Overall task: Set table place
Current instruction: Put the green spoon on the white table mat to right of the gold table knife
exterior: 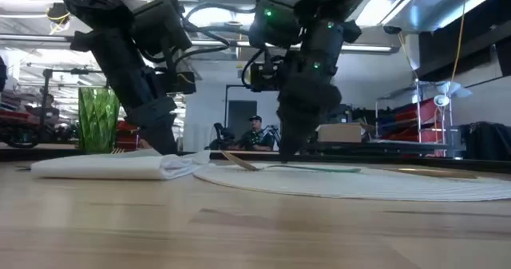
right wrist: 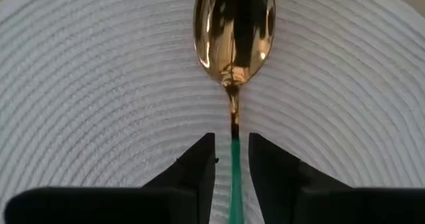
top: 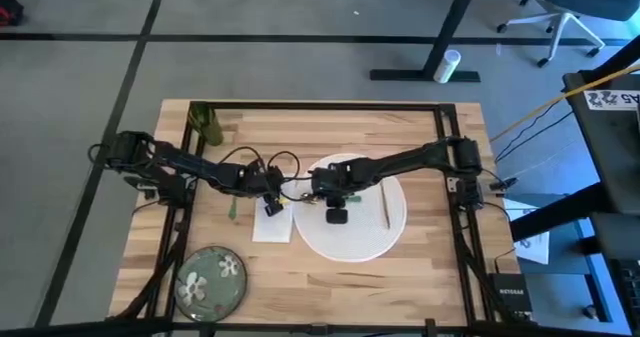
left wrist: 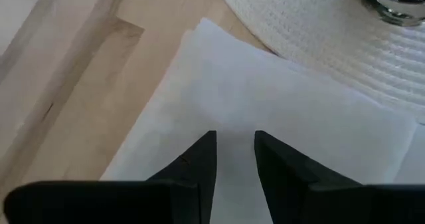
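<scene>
The rectangular light wooden butcher-block surface with black frame carries all items inside its edges. A large round white woven placemat lies right of centre, its left rim touching a folded white napkin. A green floral plate sits near the front left edge, well apart from the rest; open board lies between it and the napkin. A green faceted glass cup stands at the back left corner. A slim pale utensil lies on the placemat's right part.

The right pincer is over the placemat's middle, fingers slightly parted on either side of the green handle, not gripping it, of a gold-bowled spoon lying flat. The left pincer is low over the napkin, fingers slightly parted, grasping nothing.
</scene>
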`<control>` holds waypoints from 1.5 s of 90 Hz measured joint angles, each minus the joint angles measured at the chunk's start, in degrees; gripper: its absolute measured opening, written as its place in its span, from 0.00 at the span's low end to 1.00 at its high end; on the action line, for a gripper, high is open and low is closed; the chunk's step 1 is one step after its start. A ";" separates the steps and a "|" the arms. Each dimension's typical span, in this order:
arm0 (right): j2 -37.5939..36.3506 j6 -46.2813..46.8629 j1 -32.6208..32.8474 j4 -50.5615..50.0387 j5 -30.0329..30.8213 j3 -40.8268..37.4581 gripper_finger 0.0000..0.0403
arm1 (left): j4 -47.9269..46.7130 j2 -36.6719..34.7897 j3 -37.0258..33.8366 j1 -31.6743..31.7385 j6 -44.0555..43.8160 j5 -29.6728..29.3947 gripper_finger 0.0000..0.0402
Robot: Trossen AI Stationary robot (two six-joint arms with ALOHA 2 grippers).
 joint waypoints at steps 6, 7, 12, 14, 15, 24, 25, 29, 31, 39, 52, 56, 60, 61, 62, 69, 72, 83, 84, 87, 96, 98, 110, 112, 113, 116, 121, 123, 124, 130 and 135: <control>0.00 0.00 0.02 0.19 0.00 0.02 0.19 | -0.09 0.00 0.00 0.00 0.00 0.00 0.22; 0.00 0.00 0.02 0.20 0.00 0.02 0.19 | -0.08 -0.01 0.00 0.00 0.00 0.00 0.22; 0.00 0.00 0.02 0.13 0.00 0.02 0.19 | -0.33 0.00 0.00 0.00 0.00 0.02 0.22; 0.00 0.00 0.02 0.13 0.00 0.02 0.19 | -0.52 0.00 0.00 0.00 0.00 0.02 0.22; 0.00 0.00 0.02 0.13 0.00 0.02 0.19 | -0.58 0.00 0.00 0.00 0.00 0.02 0.22; 0.11 0.00 0.02 -0.03 0.00 0.02 0.19 | -0.84 0.00 0.02 0.00 0.00 0.02 0.22; 0.21 0.00 0.02 0.00 0.00 0.03 0.19 | -0.87 0.00 0.02 0.00 0.00 0.02 0.22; 0.63 0.00 0.02 0.11 0.00 0.04 0.19 | -0.87 0.00 0.02 0.01 0.00 0.00 0.22; 0.84 0.00 0.02 -0.03 0.00 0.04 0.19 | -0.91 0.00 0.02 0.00 -0.02 0.00 0.22; 1.86 0.02 0.00 -0.20 0.00 0.05 0.19 | -1.03 0.00 0.02 0.00 -0.05 0.02 0.22; 2.54 0.32 0.00 -0.19 0.03 0.24 0.19 | -1.01 0.00 0.02 0.00 -0.13 0.02 0.22; 2.54 0.46 0.00 -0.19 0.15 0.24 0.19 | -1.00 0.00 0.02 0.00 -0.11 0.02 0.22; 2.55 0.48 0.00 -0.22 0.24 0.24 0.17 | -1.02 0.00 0.02 0.00 -0.10 0.02 0.22; 2.56 0.48 0.00 -0.22 0.24 0.24 0.17 | -1.01 0.00 0.02 0.00 -0.10 0.02 0.22; 2.56 0.48 0.00 -0.24 0.24 0.24 0.16 | -0.98 0.00 0.02 0.00 -0.06 0.01 0.22; 2.56 0.52 0.00 -0.28 0.27 0.22 0.10 | -1.01 0.00 0.02 0.00 -0.04 0.01 0.22; 2.57 0.55 0.00 -0.28 0.36 0.21 0.07 | -0.98 0.00 0.02 0.00 -0.04 0.02 0.22; 2.60 1.69 0.02 -0.32 1.13 0.17 0.02 | -1.05 0.00 0.02 0.00 -0.04 0.01 0.22; 2.60 1.93 0.02 -0.32 1.18 0.17 0.02 | -1.06 0.00 0.02 0.00 -0.04 0.01 0.22; 2.60 2.34 -0.03 -0.35 1.36 0.17 0.02 | -1.08 0.00 0.02 0.00 -0.04 0.02 0.22; 2.75 2.56 -0.09 -1.04 0.93 0.95 0.01 | -1.12 0.00 0.02 0.00 -0.04 0.02 0.22; 2.81 2.56 -0.09 -1.35 0.87 1.30 0.01 | -1.14 0.00 0.02 0.00 -0.04 0.01 0.22; 3.10 2.51 -0.07 -3.38 0.48 4.16 0.01 | -1.18 0.00 0.02 0.02 -0.04 0.02 0.22; 3.10 2.51 -0.07 -4.20 0.50 4.83 0.01 | -1.19 0.00 0.02 0.02 -0.04 0.02 0.22; 3.10 2.51 -0.07 -4.63 0.50 5.18 0.01 | -1.18 0.00 0.02 0.02 -0.04 0.02 0.22; 3.09 2.51 -0.03 -6.03 0.50 6.28 0.00 | -1.18 0.00 0.02 0.02 -0.07 0.02 0.22; 3.06 2.50 -0.02 -8.64 0.48 8.12 0.00 | -1.18 0.00 0.02 0.02 -0.17 0.02 0.22; 3.06 2.51 -0.02 -9.85 0.48 8.84 0.00 | -1.18 0.00 0.02 0.02 -0.17 0.02 0.22; 3.06 2.51 -0.02 -10.38 0.48 9.16 0.00 | -1.18 0.00 0.02 0.02 -0.15 0.02 0.22; 3.06 2.51 0.04 -12.53 0.48 10.85 0.00 | -1.18 0.00 0.02 0.02 -0.11 0.02 0.22; 3.06 2.51 0.04 -14.10 0.48 12.20 0.00 | -1.23 0.00 0.02 0.02 -0.17 0.02 0.22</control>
